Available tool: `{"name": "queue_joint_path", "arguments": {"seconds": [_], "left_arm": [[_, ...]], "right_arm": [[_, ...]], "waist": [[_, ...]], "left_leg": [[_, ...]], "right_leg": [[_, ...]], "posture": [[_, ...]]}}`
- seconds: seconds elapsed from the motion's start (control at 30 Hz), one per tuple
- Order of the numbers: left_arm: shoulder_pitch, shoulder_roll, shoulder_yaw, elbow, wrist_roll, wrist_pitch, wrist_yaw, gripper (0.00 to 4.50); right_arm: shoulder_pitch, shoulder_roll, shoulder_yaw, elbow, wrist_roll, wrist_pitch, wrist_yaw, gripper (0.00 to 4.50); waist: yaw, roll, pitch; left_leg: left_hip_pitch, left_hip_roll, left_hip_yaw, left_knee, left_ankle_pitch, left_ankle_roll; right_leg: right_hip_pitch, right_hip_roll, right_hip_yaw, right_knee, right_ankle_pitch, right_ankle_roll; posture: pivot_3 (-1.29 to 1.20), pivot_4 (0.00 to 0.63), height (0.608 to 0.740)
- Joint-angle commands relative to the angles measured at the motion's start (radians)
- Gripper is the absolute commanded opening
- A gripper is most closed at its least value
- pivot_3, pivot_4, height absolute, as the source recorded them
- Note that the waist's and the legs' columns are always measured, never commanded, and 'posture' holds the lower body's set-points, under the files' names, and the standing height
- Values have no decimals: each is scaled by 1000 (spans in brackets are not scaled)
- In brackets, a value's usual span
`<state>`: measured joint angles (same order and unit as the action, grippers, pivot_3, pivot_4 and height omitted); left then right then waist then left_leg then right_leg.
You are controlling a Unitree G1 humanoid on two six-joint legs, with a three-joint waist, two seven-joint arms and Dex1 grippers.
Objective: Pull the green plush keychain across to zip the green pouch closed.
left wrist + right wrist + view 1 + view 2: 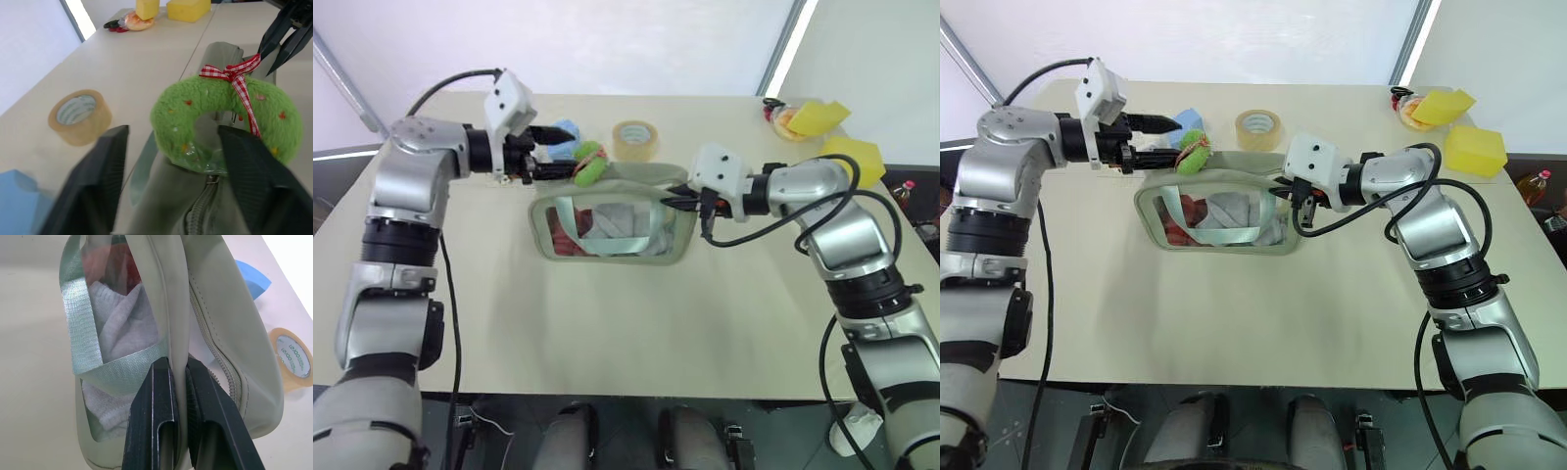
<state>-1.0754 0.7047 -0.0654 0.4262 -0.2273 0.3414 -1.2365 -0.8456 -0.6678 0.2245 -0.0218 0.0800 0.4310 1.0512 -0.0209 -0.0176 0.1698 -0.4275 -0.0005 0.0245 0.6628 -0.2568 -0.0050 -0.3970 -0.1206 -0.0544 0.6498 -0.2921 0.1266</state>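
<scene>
pouch [612, 227] mid-table [607, 333] in front of me | keychain [590, 164] on its 11 o'clock corner | tape [635, 139] just behind at 12 | blue lump [566, 137] left of tape | sponges [852, 157] far at 2 | left gripper [551, 150] at keychain, right gripper [677, 202] on pouch's 3 o'clock end

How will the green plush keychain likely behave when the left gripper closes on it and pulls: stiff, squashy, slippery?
The keychain looks like a fuzzy stuffed ring, so it probably squashes between the fingers and weighs little. Its pile should resist slipping. It hangs at the pouch's zipper, so it may swing or twist before pulling taut.
</scene>
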Motion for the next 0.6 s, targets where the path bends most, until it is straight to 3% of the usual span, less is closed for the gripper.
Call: {"name": "queue_joint_path", "arguments": {"seconds": [0.03, 0.13, 0.27, 0.4, 0.57, 0.6], "left_arm": [[-60, 77, 38, 17, 13, -26, -19, 3327], [-44, 135, 46, -15, -1, 1, -50, 3327], [84, 215, 69, -203, -66, 131, -93, 3327], [256, 229, 82, -382, -100, 201, -58, 3327], [343, 219, 64, -426, -66, 176, 4, 3327], [345, 207, 57, -410, -52, 158, 26, 3096]], "right_arm": [[-22, 6, -2, 21, -19, -23, -16, 0], [-34, 13, -1, 46, -22, -40, -14, 0], [-47, 21, 0, 83, -31, -74, -4, 0], [-63, 32, 5, 114, -36, -95, 2, 0], [-74, 38, 9, 132, -42, -109, 15, 0], [-75, 38, 8, 134, -42, -110, 17, 0]], "waist": [[-1, 0, 0], [0, 0, 0], [0, 0, 0], [1, 0, 0], [3, 0, 0], [3, 0, 0]], "left_leg": [[0, 0, 0, 0, 0, 0], [0, 0, 0, 0, 0, 0], [0, 0, 0, 0, 0, 0], [1, 1, -1, 0, 0, 0], [0, 1, -1, 0, 0, 0], [0, 1, -1, 0, 0, 0]], "right_leg": [[0, 0, 0, 0, 0, 0], [0, 0, 0, 0, 0, 0], [0, 0, 0, 0, 0, 0], [1, 0, 1, 0, 0, 0], [0, 0, 1, 0, 0, 0], [0, 0, 1, 0, 0, 0]], "posture": [[0, 150, 740], [0, 150, 740], [0, 150, 740], [0, 150, 740], [0, 150, 740], [0, 150, 740]]}}
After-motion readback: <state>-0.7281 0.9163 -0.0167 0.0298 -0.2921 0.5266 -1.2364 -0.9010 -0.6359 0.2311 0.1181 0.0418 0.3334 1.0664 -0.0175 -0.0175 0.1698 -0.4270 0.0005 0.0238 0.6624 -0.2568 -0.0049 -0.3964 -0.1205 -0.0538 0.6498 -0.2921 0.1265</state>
